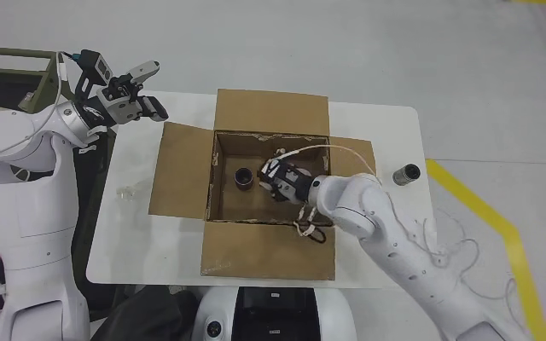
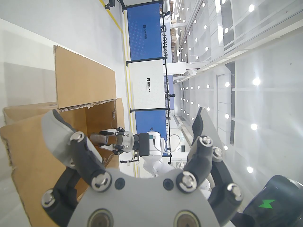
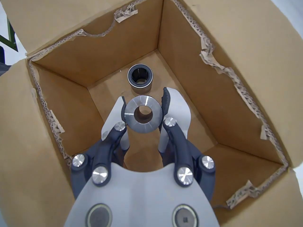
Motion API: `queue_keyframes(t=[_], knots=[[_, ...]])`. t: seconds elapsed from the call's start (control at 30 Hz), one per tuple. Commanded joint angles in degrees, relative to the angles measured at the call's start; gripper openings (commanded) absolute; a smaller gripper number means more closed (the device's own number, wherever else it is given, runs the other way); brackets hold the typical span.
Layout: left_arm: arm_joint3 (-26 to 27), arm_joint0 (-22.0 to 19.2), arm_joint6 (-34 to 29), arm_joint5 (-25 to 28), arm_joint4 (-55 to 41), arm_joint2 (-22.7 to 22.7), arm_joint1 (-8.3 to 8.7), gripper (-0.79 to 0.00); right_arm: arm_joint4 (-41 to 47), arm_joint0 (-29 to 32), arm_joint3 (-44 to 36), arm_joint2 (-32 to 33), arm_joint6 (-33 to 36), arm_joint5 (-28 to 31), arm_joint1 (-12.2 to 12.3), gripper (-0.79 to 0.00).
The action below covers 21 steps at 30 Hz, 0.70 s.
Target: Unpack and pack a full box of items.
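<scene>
An open cardboard box [image 1: 183, 170] stands in the middle of the white table [image 1: 128, 247]. My right gripper [image 3: 144, 100] hangs inside the box [image 3: 213, 76], shut on a silver metal cylinder [image 3: 143, 114] with a bore through it, held above the box floor. A second cylinder with a black rim [image 3: 140, 76] stands upright on the box floor just beyond it, also seen as a dark ring [image 1: 243, 178]. My left gripper [image 1: 155, 87] is open and holds nothing, raised beyond the table's far left corner. From its wrist the right gripper [image 2: 111, 140] shows farther off, above the box [image 2: 82, 81].
Another metal cylinder [image 1: 406, 175] stands on the table to the right of the box. A small clear object [image 1: 126, 193] lies on the table left of the box. All box flaps are folded outward. A dark green frame [image 1: 26, 81] stands off the table's far left.
</scene>
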<state>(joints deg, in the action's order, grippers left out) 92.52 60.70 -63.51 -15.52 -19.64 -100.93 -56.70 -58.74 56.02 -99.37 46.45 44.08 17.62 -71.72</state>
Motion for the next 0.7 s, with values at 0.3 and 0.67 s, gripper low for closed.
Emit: queue_keyframes(t=[0.3,0.67], knots=[[0.0,0.0,0.0,0.0,0.0,0.0,0.0,0.0,2.08,-5.82,9.8,-4.76,0.42,-1.3,-2.6,-0.785],[0.0,0.0,0.0,0.0,0.0,0.0,0.0,0.0,3.69,-10.53,18.97,-8.92,-0.35,-0.57,-5.35,-0.785]])
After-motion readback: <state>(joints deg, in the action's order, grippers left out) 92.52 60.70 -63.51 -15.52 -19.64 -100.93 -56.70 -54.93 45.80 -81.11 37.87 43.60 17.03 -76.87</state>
